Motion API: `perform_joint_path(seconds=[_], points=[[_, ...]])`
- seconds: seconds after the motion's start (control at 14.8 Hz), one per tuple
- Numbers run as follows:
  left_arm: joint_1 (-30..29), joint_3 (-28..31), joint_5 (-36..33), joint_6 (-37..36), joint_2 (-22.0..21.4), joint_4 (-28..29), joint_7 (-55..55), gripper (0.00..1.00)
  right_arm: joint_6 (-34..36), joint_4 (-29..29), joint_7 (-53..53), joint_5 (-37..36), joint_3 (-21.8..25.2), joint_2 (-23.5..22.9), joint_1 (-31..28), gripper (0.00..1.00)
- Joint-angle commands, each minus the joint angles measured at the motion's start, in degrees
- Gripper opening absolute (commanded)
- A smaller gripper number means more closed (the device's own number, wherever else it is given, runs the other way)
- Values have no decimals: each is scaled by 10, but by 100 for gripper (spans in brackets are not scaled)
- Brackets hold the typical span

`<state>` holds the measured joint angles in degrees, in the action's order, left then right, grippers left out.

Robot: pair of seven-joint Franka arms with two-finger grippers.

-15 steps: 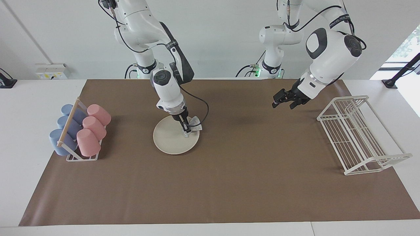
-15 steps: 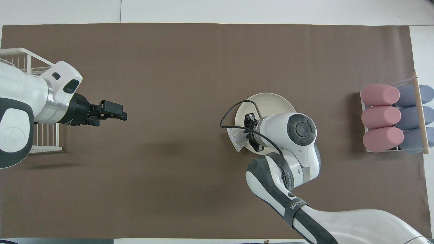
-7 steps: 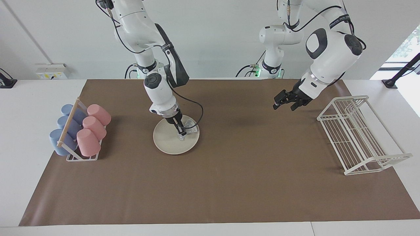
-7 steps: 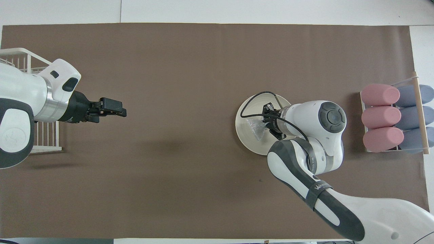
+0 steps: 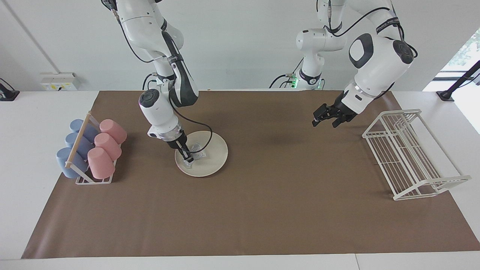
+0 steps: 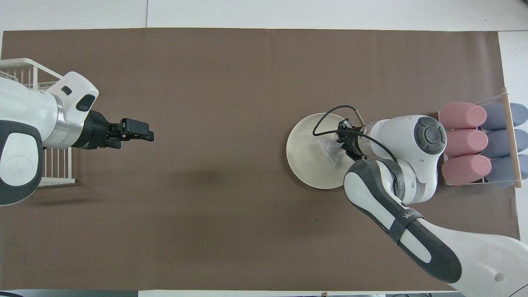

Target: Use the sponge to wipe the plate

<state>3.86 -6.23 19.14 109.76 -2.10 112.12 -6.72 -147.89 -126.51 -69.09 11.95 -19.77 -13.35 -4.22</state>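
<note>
The cream-white plate (image 5: 212, 155) (image 6: 305, 159) lies flat on the brown mat. My right gripper (image 5: 187, 159) (image 6: 342, 146) is shut on the silvery mesh sponge (image 5: 196, 150) (image 6: 330, 149) and presses it on the plate, at the plate's side toward the cup rack. My left gripper (image 5: 318, 122) (image 6: 144, 134) hangs above the mat beside the white wire rack and waits, holding nothing.
A white wire rack (image 5: 410, 154) (image 6: 29, 123) stands at the left arm's end of the table. A rack with pink and blue cups (image 5: 92, 150) (image 6: 480, 142) stands at the right arm's end, close to the plate. A black cable loops over the plate.
My right gripper dragged the sponge across the plate, from the rim toward the left arm's end to the side by the cup rack. The left arm barely moved.
</note>
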Motion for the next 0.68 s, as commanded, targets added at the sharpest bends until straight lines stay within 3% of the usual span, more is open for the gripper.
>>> perform_joint_path(seconds=[0.0, 0.2, 0.61], points=[[-3, -3, -11, 14, -10, 13, -8, 100, -6, -5, -81, 5, -4, -22, 46, 0], [-3, -3, -11, 19, -9, 13, -9, 100, -12, -3, -179, 6, -4, -23, 95, 0], [-3, -3, -11, 24, -8, 13, -6, 100, -2, 12, -179, 5, -4, -22, 90, 0]])
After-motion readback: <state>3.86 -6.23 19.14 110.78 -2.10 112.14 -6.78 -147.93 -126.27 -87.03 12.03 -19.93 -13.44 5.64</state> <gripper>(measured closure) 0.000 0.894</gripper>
